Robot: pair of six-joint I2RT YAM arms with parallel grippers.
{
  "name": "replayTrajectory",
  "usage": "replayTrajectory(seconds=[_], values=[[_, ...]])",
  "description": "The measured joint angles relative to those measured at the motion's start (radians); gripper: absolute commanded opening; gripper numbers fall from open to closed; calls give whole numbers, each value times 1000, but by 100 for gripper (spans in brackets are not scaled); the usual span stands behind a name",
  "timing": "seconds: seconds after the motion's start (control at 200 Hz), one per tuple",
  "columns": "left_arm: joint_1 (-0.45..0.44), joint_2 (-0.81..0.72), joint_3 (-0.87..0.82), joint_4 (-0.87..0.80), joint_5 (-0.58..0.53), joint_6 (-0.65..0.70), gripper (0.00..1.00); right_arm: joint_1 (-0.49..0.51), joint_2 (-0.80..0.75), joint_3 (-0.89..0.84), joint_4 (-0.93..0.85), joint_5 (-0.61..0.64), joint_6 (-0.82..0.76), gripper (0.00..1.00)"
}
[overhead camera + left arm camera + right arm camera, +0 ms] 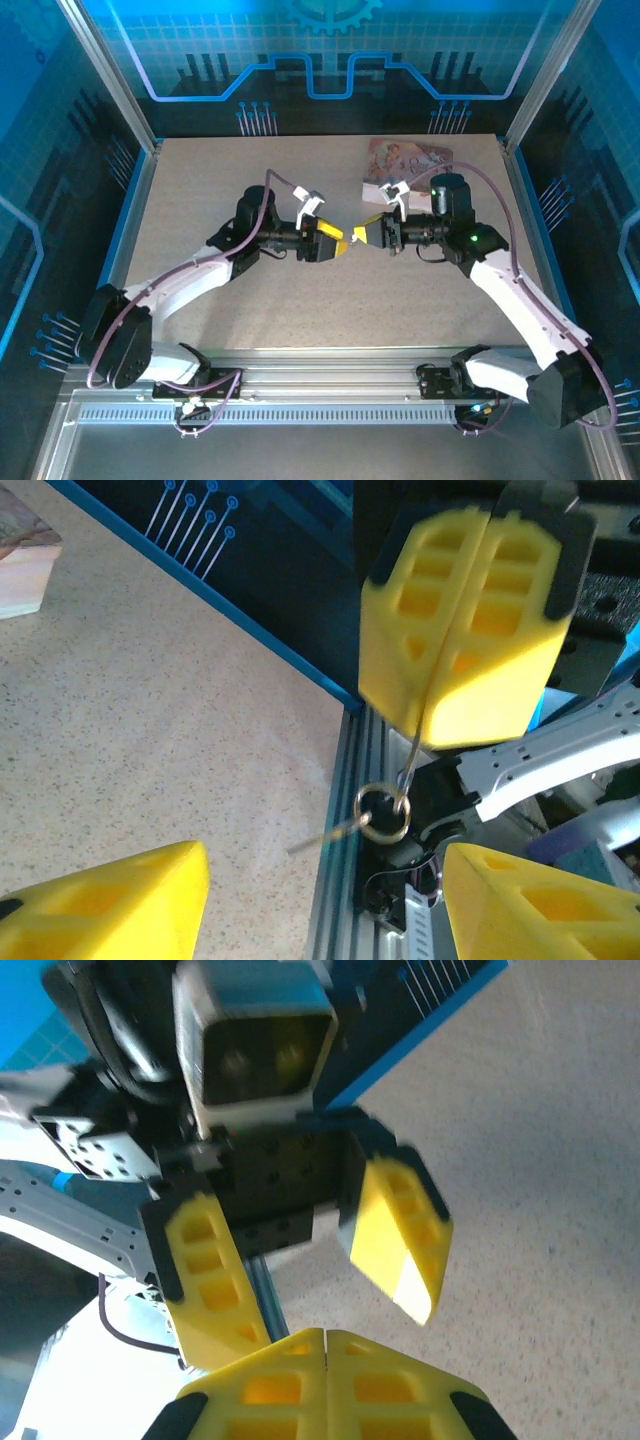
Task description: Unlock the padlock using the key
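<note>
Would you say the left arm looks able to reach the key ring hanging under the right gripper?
Probably yes: the left gripper is open and faces the key ring, which hangs by a thin metal strip pinched in the right gripper, nothing between.

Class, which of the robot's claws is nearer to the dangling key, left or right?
Right. The right claw is shut on the thin wire that the key hangs from, just above it. The left claw is open, facing it, not touching.
</note>
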Motion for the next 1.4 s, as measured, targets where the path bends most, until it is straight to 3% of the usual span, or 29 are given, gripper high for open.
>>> replayTrajectory(seconds=[0.33,0.755,0.95,1.171,1.401], values=[[5,-86,-103,203,-73,-150,54,36,139,119,13,-68,-63,0],[6,-134,-122,222,-100,-199,36,83,168,119,86,-72,-44,0],[16,-134,-141,229,-100,-227,23,83,168,119,106,-64,-31,0],[37,-139,-160,245,-100,-251,34,83,168,119,115,-59,-25,0],[51,-150,-173,275,-99,-270,35,83,168,119,115,-53,-25,0]])
